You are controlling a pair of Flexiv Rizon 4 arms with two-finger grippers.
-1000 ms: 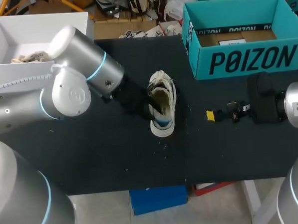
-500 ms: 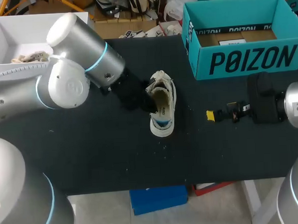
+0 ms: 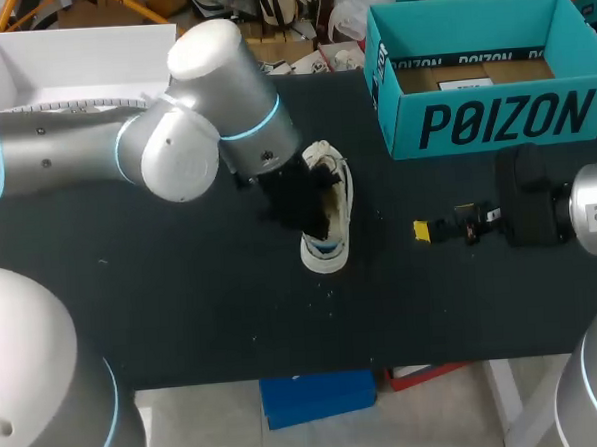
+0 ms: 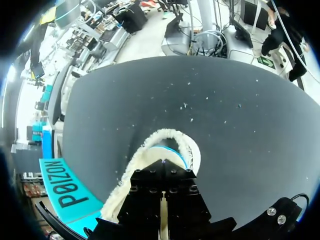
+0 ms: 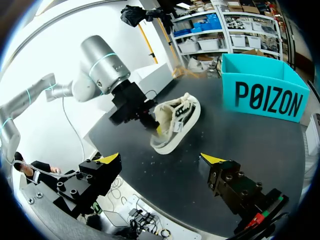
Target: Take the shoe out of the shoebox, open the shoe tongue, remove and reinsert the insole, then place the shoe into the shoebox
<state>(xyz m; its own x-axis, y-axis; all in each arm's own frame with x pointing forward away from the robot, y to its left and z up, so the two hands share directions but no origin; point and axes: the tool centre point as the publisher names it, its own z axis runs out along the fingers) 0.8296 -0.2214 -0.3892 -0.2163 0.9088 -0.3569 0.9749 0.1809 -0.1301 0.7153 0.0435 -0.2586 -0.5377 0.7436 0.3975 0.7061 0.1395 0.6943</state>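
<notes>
The table (image 3: 183, 310) is a black surface, scattered with pale specks (image 3: 329, 290) near its middle and toward the near edge. At about the middle lies the shoe (image 3: 332, 244), cream-white with dark and blue marks. It is upright on its sole, toe toward the far edge, heel toward the near edge and opening upward. At the far right corner stands the shoebox (image 3: 494, 123), teal and open at the top, with a brown lining showing inside. It is well apart from the shoe.

The left arm (image 3: 175, 155) comes in from the left edge and reaches to the middle. The left gripper (image 5: 156, 127) is at the shoe's opening, its black body over the heel end. The left wrist view shows the shoe's fleecy rim curving just ahead of that body. This pincer is shut; whether it is clamped on the shoe I cannot tell.

The right arm (image 3: 593, 208) sits at the right edge, near the shoebox's front wall. The right gripper (image 5: 160, 156) points toward the shoe with its yellow tips (image 5: 111, 157) wide apart. It holds nothing, touches nothing and stands clear of the shoe.
</notes>
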